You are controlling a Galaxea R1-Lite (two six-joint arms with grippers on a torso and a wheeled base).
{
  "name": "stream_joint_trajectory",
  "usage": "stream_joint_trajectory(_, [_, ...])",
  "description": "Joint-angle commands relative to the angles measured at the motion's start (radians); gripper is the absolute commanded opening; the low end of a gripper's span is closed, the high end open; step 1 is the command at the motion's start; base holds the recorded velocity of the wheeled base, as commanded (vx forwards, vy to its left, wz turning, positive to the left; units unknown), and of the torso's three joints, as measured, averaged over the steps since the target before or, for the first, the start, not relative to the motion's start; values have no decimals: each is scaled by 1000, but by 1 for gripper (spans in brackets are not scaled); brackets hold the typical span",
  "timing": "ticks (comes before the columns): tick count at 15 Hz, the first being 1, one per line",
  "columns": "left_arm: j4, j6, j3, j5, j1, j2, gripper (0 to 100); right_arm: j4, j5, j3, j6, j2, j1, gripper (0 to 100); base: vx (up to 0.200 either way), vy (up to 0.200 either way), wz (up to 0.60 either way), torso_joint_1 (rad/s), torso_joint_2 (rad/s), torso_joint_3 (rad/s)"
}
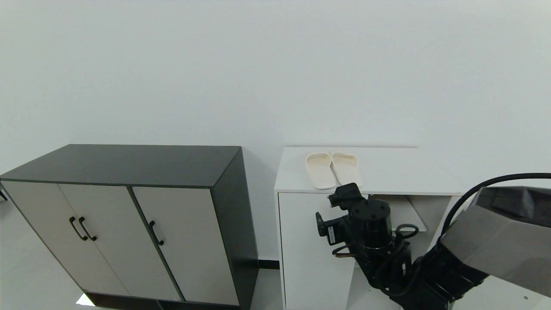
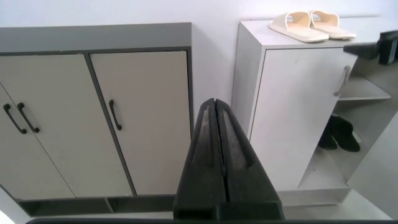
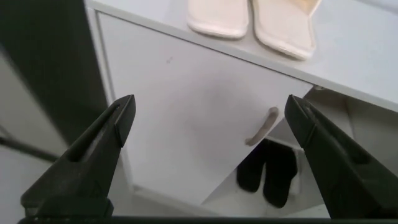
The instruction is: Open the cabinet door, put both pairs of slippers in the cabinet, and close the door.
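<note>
Hovering in front of the white cabinet (image 1: 301, 258), the right gripper (image 3: 210, 106) has its fingers spread wide and holds nothing. It faces the door (image 3: 186, 112), whose pale curved handle (image 3: 261, 127) sits at the edge next to the open half. The cream slippers (image 1: 331, 168) lie side by side on the cabinet's top, touching each other, toes toward the wall (image 1: 275, 64). The right half of the cabinet stands open. A shelf (image 2: 364, 90) shows high in the opening, and the black slippers (image 2: 339, 134) sit together on a lower level just behind the door's edge. The left gripper (image 2: 216, 109) has its fingers pressed flat together with nothing between them. It is well back from the furniture and points toward the gap between the white cabinet and the dark cabinet (image 1: 129, 165) on the robot's left. The dark cabinet's three grey doors are shut, each with a black handle. Both cabinets stand against the wall.
</note>
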Motion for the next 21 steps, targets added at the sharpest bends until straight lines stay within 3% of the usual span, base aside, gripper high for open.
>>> stream_joint_trajectory(1, [0, 7, 0, -3, 0, 2, 0, 149, -25, -88, 75, -123, 9, 100, 0, 0, 0, 0, 0, 0])
stream_joint_trajectory(6, [0, 21, 0, -3, 0, 2, 0, 431, -109, -251, 185, -95, 0, 100, 0, 0, 0, 0, 0, 0])
stream_joint_trajectory(10, [0, 19, 0, -3, 0, 2, 0, 428, -143, -283, 199, -42, -31, 100, 0, 0, 0, 0, 0, 0])
stream_joint_trajectory(21, [0, 22, 0, -4, 0, 2, 0, 394, -142, -258, 202, -29, -62, 100, 182, 0, 0, 4, 0, 3])
